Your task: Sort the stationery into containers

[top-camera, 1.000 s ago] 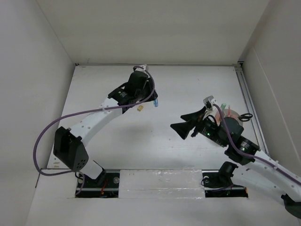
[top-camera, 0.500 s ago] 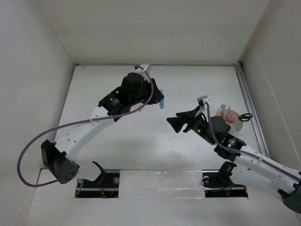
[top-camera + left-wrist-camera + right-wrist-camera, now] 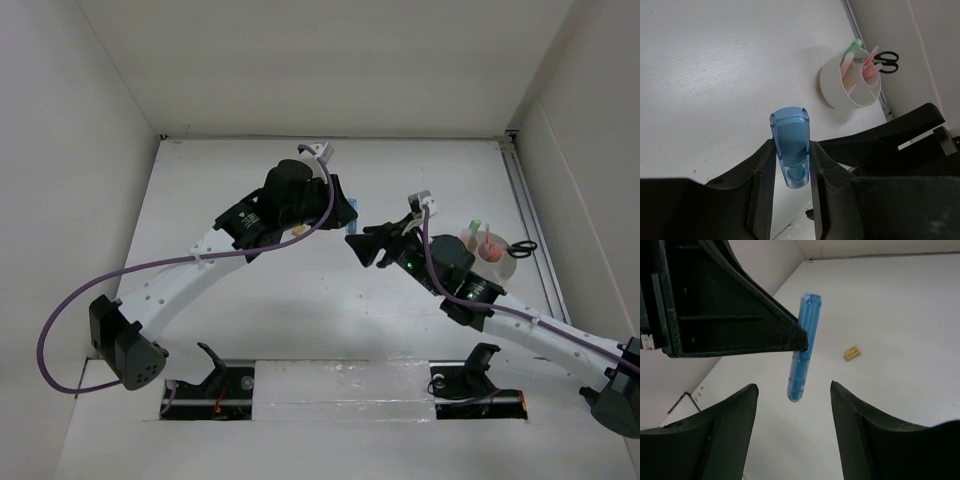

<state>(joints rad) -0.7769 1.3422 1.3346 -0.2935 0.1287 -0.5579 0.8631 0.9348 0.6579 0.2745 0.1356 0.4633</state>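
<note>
My left gripper [image 3: 345, 213] is shut on a light-blue marker [image 3: 790, 145] and holds it above the table; the marker also shows in the right wrist view [image 3: 803, 347] and from above [image 3: 352, 212]. My right gripper [image 3: 362, 247] is open and empty, its jaws spread either side of the marker's lower end, close to it but apart. The round white cup [image 3: 488, 255] stands at the right; it also shows in the left wrist view [image 3: 850, 82], with a mint-green marker [image 3: 851, 50] and pink pens [image 3: 869, 61] in it. Black-handled scissors [image 3: 524, 248] stand in it. A tiny yellow piece [image 3: 852, 353] lies on the table.
White walls enclose the table on three sides. A metal rail [image 3: 530, 215] runs along the right edge behind the cup. A purple cable [image 3: 150, 262] loops along the left arm.
My left gripper has carried the blue marker to the right, toward the right gripper. My right gripper has moved up and left to meet it, jaws still open.
</note>
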